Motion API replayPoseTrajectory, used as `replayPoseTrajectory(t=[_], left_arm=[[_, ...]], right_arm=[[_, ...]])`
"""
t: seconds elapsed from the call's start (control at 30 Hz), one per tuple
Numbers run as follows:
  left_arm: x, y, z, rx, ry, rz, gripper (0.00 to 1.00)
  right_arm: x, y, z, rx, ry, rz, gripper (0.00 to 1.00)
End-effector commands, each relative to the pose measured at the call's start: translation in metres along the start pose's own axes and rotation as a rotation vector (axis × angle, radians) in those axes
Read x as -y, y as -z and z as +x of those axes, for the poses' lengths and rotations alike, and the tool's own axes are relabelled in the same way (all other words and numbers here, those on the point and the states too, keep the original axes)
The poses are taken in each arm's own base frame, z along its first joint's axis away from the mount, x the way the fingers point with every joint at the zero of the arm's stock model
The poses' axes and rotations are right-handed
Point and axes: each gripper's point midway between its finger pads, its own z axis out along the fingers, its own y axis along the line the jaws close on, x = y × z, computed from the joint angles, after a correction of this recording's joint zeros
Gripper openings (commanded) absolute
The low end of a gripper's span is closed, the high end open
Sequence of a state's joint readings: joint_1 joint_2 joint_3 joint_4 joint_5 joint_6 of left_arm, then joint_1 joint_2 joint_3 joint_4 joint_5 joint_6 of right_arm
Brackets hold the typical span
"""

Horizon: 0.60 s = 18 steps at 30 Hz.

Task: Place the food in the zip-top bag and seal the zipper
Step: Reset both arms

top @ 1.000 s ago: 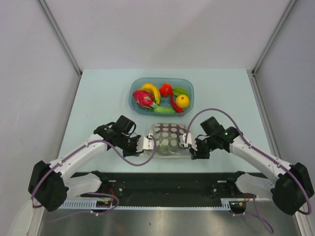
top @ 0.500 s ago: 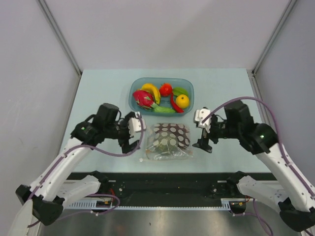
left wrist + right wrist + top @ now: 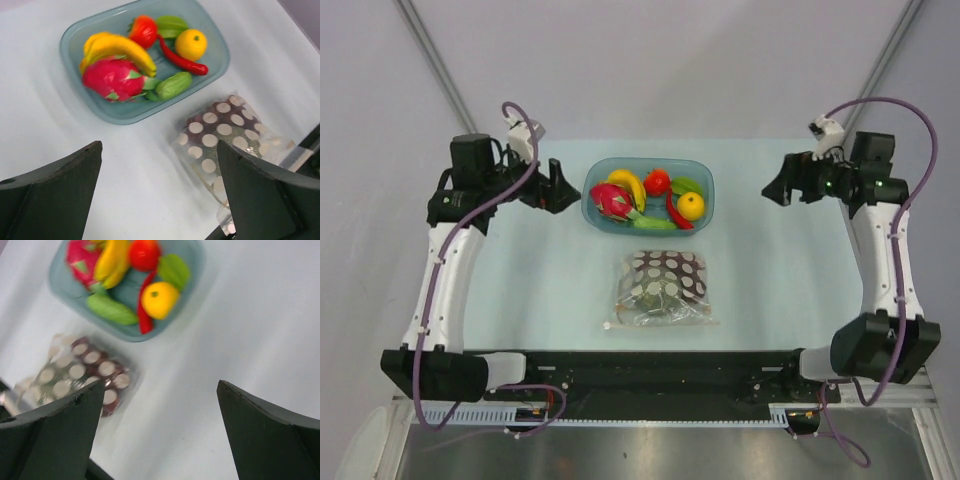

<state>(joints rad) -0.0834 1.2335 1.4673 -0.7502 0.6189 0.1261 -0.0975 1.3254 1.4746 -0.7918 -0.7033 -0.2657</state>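
No readable text — none anywhere

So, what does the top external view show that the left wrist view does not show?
Only the top external view shows both arms at the table's sides, the left pincer and the right pincer, both open and empty, and the whole zip-top bag lying flat. Only the left wrist view shows its own fingers close up, wide apart. Both show the blue bowl with fruit, and the dotted bag beside it with dark food inside.
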Motion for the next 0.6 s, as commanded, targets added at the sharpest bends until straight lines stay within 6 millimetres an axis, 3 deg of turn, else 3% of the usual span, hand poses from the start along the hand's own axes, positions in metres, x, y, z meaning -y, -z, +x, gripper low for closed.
replayPoseTrajectory(t=[0.0, 0.07, 0.13, 0.23, 0.27, 0.3, 0.37, 0.5, 0.57], left_arm=[[-0.047, 0.007, 0.021, -0.018, 0.238, -0.087, 1.0], [-0.066, 0.002, 0.045, -0.06, 0.338, -0.121, 1.0], [-0.094, 0.004, 0.068, -0.093, 0.386, -0.196, 1.0], [-0.126, 0.007, 0.11, -0.166, 0.364, -0.337, 1.0], [-0.13, 0.005, 0.127, -0.202, 0.371, -0.356, 1.0], [-0.133, 0.005, 0.134, -0.216, 0.359, -0.37, 1.0], [-0.138, 0.005, 0.15, -0.253, 0.377, -0.403, 1.0], [-0.142, 0.007, 0.143, -0.241, 0.356, -0.418, 1.0], [-0.147, 0.01, 0.125, -0.219, 0.334, -0.429, 1.0]], right_arm=[[0.057, 0.002, 0.016, 0.028, -0.249, 0.086, 1.0], [0.079, 0.0, 0.045, -0.004, -0.307, 0.128, 1.0], [0.085, -0.003, 0.062, -0.027, -0.329, 0.149, 1.0], [0.085, -0.012, 0.096, -0.086, -0.328, 0.183, 1.0], [0.079, -0.018, 0.101, -0.104, -0.304, 0.181, 1.0], [0.077, -0.022, 0.119, -0.146, -0.308, 0.196, 1.0], [0.071, -0.031, 0.126, -0.167, -0.262, 0.206, 1.0], [0.06, -0.039, 0.124, -0.188, -0.198, 0.199, 1.0], [0.062, -0.039, 0.106, -0.167, -0.183, 0.196, 1.0]])
